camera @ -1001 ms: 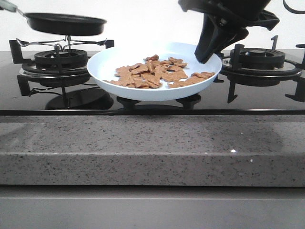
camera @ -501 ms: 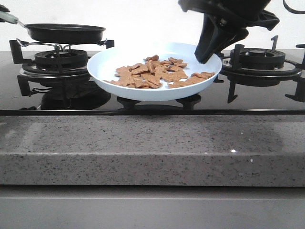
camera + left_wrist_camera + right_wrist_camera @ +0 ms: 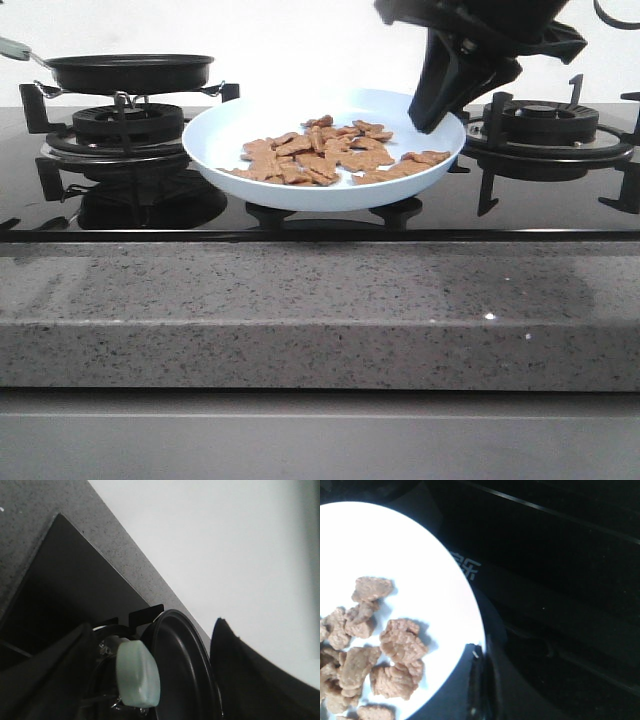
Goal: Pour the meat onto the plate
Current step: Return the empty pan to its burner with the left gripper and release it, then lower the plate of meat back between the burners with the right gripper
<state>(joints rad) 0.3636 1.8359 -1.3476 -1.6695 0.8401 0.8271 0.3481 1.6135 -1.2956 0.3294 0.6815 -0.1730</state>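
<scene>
Gripping the right rim of the plate [image 3: 215, 150], the right gripper [image 3: 432, 118] reaches down from the upper right of the front view, its dark fingers closed on the pale blue edge. The meat [image 3: 330, 152] lies spread across the plate's middle, at the centre of the frame above the black stovetop [image 3: 540, 205]. At upper left, the frying pan [image 3: 130, 72] sits level over the left burner [image 3: 125, 125]; the left gripper's [image 3: 150, 680] jaws flank the pan's pale handle [image 3: 136, 672], though actual contact cannot be told.

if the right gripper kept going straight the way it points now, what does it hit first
Most likely the plate: the right gripper points down-left at its far right rim, seemingly already gripping it. Beyond the rim lies the meat.
</scene>
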